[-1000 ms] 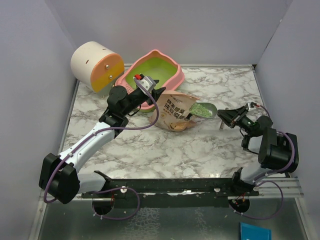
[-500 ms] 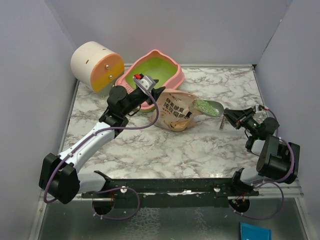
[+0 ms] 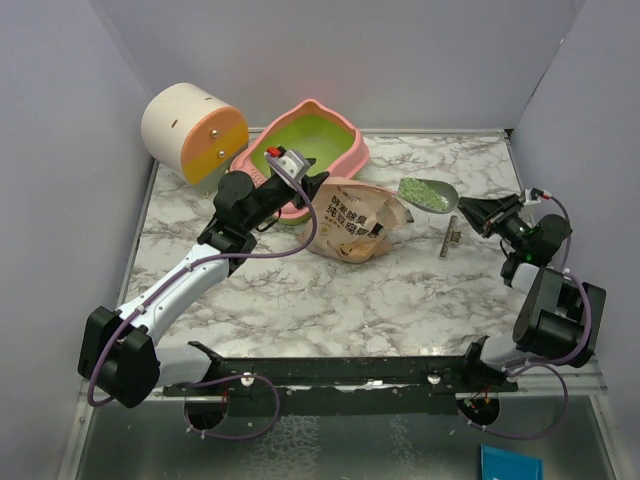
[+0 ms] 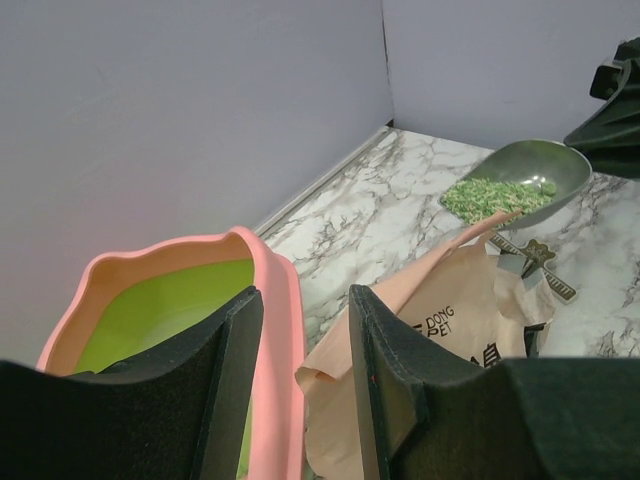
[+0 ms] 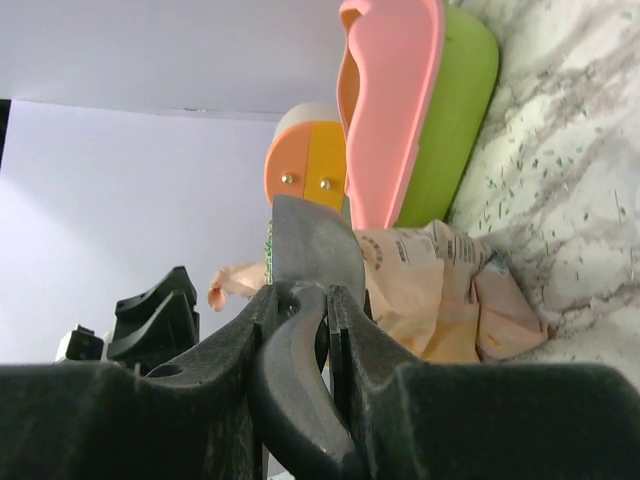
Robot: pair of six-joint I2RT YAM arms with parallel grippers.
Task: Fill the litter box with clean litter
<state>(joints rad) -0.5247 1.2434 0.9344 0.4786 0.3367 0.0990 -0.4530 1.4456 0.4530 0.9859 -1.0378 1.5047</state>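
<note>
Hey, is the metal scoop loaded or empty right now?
Loaded: clean litter fills the scoop, which the right end effector grips by the handle.

Bag (image 3: 350,225) and left hand (image 4: 300,380) crowd the litter box's (image 3: 354,150) near rim.

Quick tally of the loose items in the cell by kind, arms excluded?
Litter box, pink with green inside: 1
Cream-and-orange cylinder: 1
Tan bag: 1
Metal scoop, carrying litter: 1
Small grey metal piece on the marble: 1
Total: 5
</note>
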